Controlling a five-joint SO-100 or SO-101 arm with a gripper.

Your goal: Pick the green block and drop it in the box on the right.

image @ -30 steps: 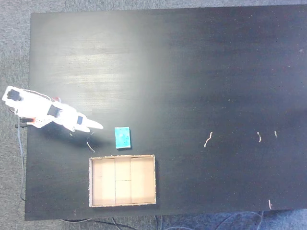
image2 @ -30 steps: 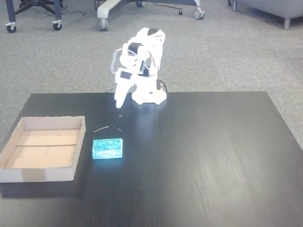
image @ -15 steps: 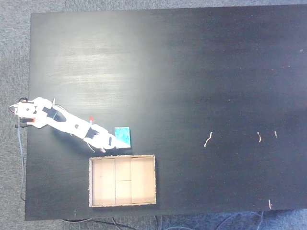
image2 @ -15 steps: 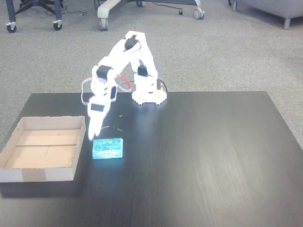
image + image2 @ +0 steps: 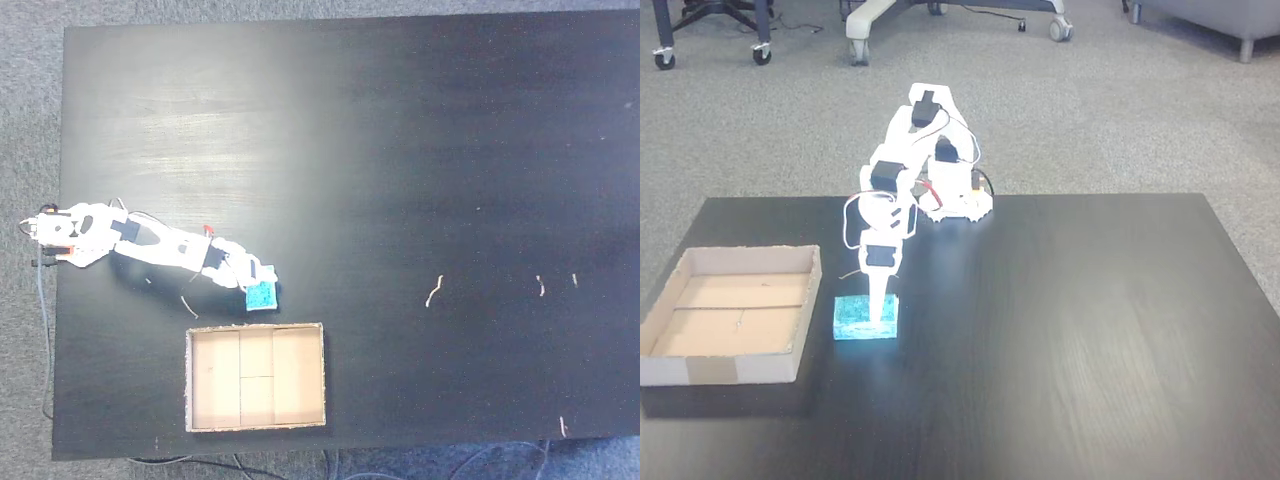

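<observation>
While you look from the front fixed view, your box [image 5: 730, 312] sits at the near left of the black bench [image 5: 1070, 330], open side up, with tan walls and a seamed floor. Just to its right lies the green block [image 5: 854, 320], flat on the bench and apart from the box wall. Your white arm [image 5: 902, 180] reaches from its base [image 5: 955, 205] at the far edge, bent forward and down, and the tool [image 5: 878, 305] points straight down onto the block's top, its tip at or on the surface near the block's right half. The tool is partly open, but you cannot tell from either view whether it is gripping the block.

Seen from the fixed view above, the arm [image 5: 150, 250] stretches from the left edge of the bench [image 5: 400, 150] toward the right, the tool [image 5: 252, 280] covers the far-left part of the block [image 5: 262, 297], and the box [image 5: 255, 375] lies just beside the block, toward the bottom edge. Farther right, a few pale scraps [image 5: 433, 291] lie scattered on the dark surface.
</observation>
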